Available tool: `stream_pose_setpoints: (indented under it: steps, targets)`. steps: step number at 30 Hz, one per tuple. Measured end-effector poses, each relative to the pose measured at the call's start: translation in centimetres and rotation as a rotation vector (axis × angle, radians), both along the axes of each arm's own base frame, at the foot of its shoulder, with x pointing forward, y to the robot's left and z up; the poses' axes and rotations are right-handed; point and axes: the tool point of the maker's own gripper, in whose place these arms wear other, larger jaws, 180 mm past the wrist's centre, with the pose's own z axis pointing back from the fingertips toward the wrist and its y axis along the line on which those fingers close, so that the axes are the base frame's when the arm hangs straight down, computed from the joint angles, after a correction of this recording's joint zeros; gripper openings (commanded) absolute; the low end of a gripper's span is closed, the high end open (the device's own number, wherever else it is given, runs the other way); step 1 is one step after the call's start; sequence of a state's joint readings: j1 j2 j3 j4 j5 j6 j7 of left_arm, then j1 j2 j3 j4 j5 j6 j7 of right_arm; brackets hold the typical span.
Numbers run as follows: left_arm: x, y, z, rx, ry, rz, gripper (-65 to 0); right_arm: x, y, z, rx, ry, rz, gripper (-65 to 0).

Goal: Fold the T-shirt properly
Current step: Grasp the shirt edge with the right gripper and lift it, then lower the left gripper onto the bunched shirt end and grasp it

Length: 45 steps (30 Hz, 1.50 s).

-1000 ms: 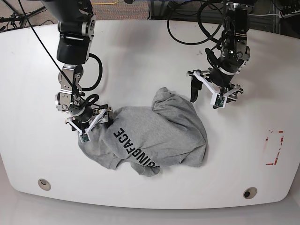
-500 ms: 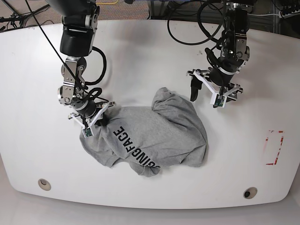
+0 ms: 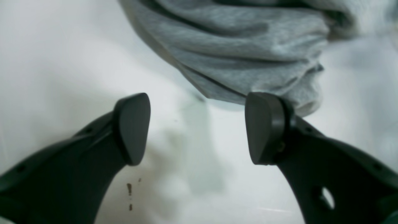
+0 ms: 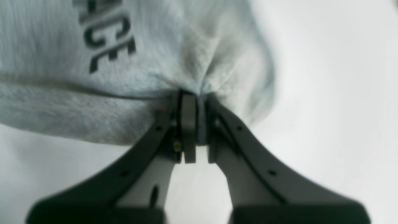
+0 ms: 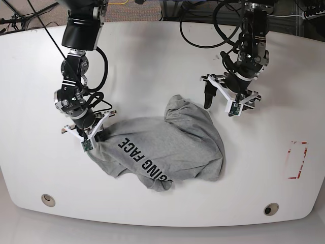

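From my seat I've got the T-shirt (image 5: 167,147) lying crumpled near the middle of the white table (image 5: 152,66), black lettering face up and running diagonally across the grey fabric, with one bunched lobe humped up toward the far side. My right gripper (image 4: 194,124) is clamped tight on the T-shirt's edge: in the right wrist view the two pads are pressed together with a pinch of grey cloth puckering out from between them, the letters "ACE" sitting just up and to the left of the pinch. In the base view that same right gripper (image 5: 94,133) sits at the garment's left-hand corner, touching it, and the cloth fans out from there toward the centre of the table. My left gripper (image 3: 199,130) is spread wide and holding nothing; in the left wrist view I see bare table between the two dark fingers (image 3: 264,127), and the folded grey hem of the T-shirt (image 3: 248,53) lies just beyond the fingertips, its lowest fold close to the right-hand pad, though I can't tell if it actually touches. In the base view the left gripper (image 5: 223,99) hangs just beside the raised lobe of fabric, on its far right side. A red outline mark (image 5: 297,160) sits near the table's right edge, well apart from the garment.
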<state>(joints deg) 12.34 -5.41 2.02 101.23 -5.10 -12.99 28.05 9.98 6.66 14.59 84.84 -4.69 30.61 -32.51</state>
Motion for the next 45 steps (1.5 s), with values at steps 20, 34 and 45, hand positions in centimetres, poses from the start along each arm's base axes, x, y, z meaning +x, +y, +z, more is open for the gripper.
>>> stream_pose_setpoints:
  steps: [20, 34, 45]
  targets:
    - [0.5, -0.3, -0.1, 0.005, 0.000, -0.008, -20.9, -6.3, -0.6, 3.8, -0.144, -0.016, -0.015, -65.0]
    - [1.7, 1.6, -1.2, -0.006, 0.024, 0.059, -21.2, -9.4, 2.0, 3.0, -0.117, 0.017, 0.017, -64.3]
    - [2.9, 4.9, -0.3, -0.025, -0.009, 0.167, -20.6, -8.9, 2.2, 4.7, -0.122, -0.028, 0.023, -64.1]
